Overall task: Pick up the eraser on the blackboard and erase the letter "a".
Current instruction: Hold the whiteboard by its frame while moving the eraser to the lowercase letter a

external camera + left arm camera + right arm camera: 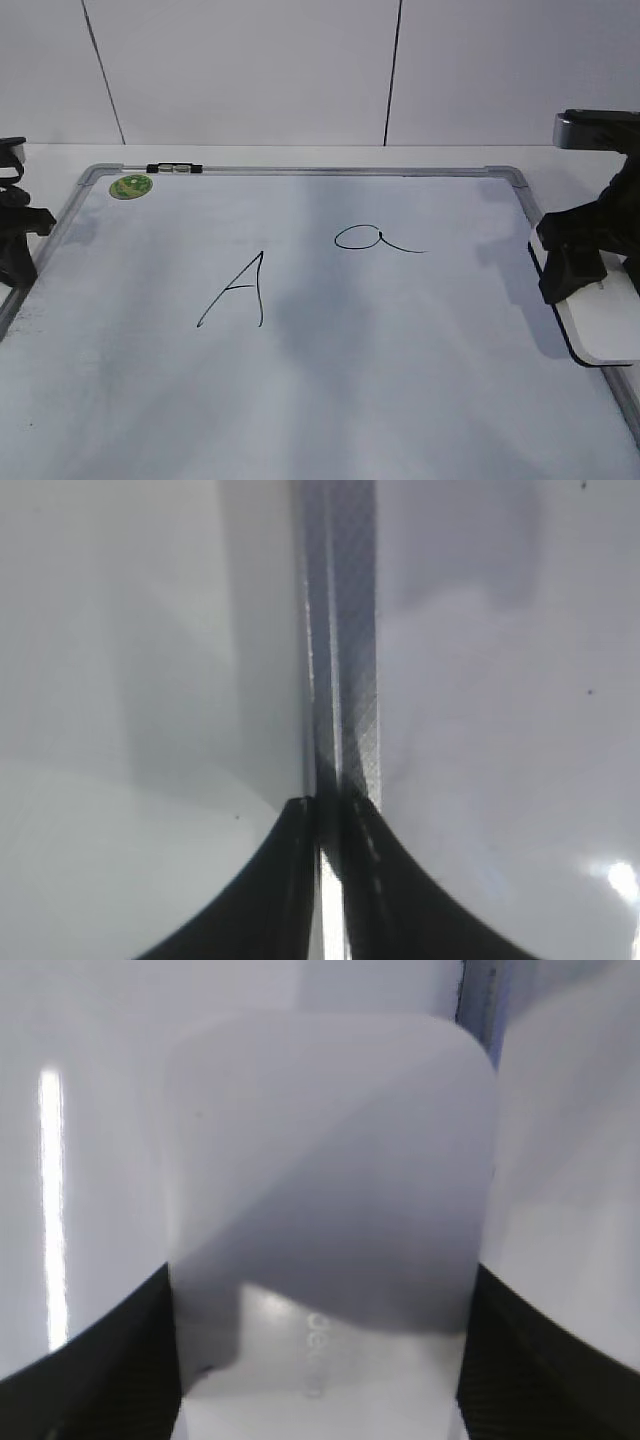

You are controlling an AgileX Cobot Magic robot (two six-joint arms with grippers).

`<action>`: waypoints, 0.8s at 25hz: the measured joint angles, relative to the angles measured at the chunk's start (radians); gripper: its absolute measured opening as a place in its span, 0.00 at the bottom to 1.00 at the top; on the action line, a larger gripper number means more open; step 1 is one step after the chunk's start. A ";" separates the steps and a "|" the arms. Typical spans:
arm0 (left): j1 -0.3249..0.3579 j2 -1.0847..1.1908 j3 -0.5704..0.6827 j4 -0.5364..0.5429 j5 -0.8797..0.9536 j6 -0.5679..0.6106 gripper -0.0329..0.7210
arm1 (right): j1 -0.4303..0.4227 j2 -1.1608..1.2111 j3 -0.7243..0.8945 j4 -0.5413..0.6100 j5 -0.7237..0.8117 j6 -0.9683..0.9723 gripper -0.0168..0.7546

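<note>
The white eraser lies at the right edge of the blackboard, overlapping its frame. My right gripper stands over the eraser. In the right wrist view the eraser fills the space between the two black fingers, which press flat against its long sides. The small cursive letter "a" is on the board, to the left of the eraser. My left gripper is at the board's left edge, shut and empty over the metal frame.
A taller capital "A" is drawn left of the middle of the board. A green round magnet sits in the far left corner, and a black-and-silver marker lies on the far frame.
</note>
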State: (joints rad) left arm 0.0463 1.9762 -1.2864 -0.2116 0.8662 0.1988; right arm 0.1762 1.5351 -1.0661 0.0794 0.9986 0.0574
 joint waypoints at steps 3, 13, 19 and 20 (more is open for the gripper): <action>0.000 0.000 0.000 -0.002 0.000 0.000 0.10 | 0.000 0.002 0.000 0.000 -0.011 -0.015 0.76; 0.000 0.002 0.000 -0.003 0.000 0.000 0.10 | 0.056 0.158 -0.206 0.019 0.046 -0.072 0.76; 0.000 0.002 0.000 -0.003 0.002 0.000 0.10 | 0.147 0.394 -0.527 0.004 0.156 -0.075 0.76; 0.000 0.002 0.000 -0.005 0.002 0.000 0.10 | 0.152 0.443 -0.579 0.004 0.181 -0.075 0.76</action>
State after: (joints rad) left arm 0.0463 1.9777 -1.2868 -0.2165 0.8680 0.1988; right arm 0.3279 1.9781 -1.6450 0.0834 1.1793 -0.0175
